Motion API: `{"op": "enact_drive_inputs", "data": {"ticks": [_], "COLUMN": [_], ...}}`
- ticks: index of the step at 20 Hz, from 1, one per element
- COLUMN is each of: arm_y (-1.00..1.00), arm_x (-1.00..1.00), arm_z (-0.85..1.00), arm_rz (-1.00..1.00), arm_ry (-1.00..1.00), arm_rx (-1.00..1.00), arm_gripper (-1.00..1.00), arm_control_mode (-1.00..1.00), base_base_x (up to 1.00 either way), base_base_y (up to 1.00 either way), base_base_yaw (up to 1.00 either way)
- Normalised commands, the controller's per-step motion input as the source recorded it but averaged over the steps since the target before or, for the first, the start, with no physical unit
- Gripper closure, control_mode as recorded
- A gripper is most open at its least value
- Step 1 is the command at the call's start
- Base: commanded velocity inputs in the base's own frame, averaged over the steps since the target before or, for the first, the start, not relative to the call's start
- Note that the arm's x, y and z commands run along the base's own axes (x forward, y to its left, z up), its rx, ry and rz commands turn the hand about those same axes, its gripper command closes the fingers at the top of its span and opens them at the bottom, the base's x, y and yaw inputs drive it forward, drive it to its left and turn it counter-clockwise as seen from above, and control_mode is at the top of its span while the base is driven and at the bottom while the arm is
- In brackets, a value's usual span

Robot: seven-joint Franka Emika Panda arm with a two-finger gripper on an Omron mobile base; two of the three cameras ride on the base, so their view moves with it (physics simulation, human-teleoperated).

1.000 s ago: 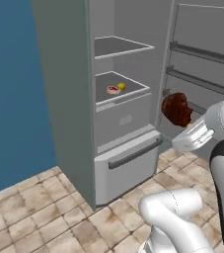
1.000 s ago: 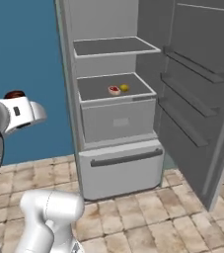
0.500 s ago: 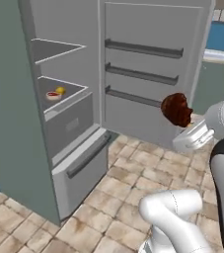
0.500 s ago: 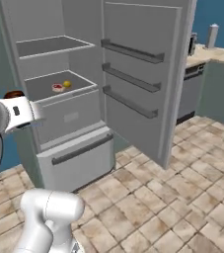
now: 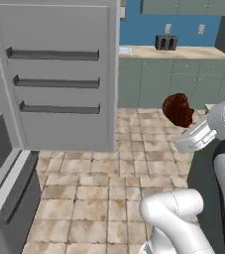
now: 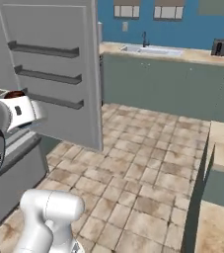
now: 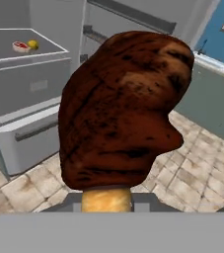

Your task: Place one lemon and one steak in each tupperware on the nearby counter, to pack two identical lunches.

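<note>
In the left base view my gripper (image 5: 186, 125) was raised at the right side, over the tiled floor (image 5: 99, 193). It was clamped on a dark brown piece of cooked meat (image 5: 177, 109), which stood up above my hand. Behind it the open fridge door (image 5: 59, 74) with three door racks took the left half. Far at the back ran the counter (image 5: 183, 52), with a dark toaster (image 5: 166, 43) standing on it.

In the right base view my hand was at the left edge, in front of the fridge door (image 6: 49, 59), and a small part of the brown meat (image 6: 16, 94) looked out above it. The counter (image 6: 182, 53) ran along the blue wall, with a sink (image 6: 148, 49) set in it and the toaster (image 6: 223, 48) at its right end.

In the hand view the piece of meat (image 7: 123, 108) was very near to the camera, and a pale yellowish stub at its bottom went down between my jaws, closed on it. Behind it, on a fridge shelf (image 7: 15, 57) above a drawer, the steak (image 7: 20, 47) and the lemon (image 7: 33, 44) lay just beside each other, well apart from my gripper (image 7: 106, 200)
</note>
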Motion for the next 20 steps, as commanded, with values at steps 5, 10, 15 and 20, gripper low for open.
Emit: {"op": "enact_drive_inputs", "data": {"ticks": [5,10,15,20], "arm_y": [0.00,0.00,0.00,0.00], "arm_x": [0.00,0.00,0.00,0.00], "arm_z": [0.00,0.00,0.00,0.00], "arm_rz": [0.00,0.00,0.00,0.00], "arm_ry": [0.00,0.00,0.00,0.00], "arm_rx": [0.00,0.00,0.00,0.00], "arm_gripper": [1.00,1.00,1.00,1.00], "arm_control_mode": [1.00,1.00,1.00,1.00], "base_base_x": [0.00,0.07,0.17,0.75], "base_base_y": [0.00,0.05,0.11,0.24], "base_base_yaw": [-0.80,-0.63,-0.17,-0.02]}}
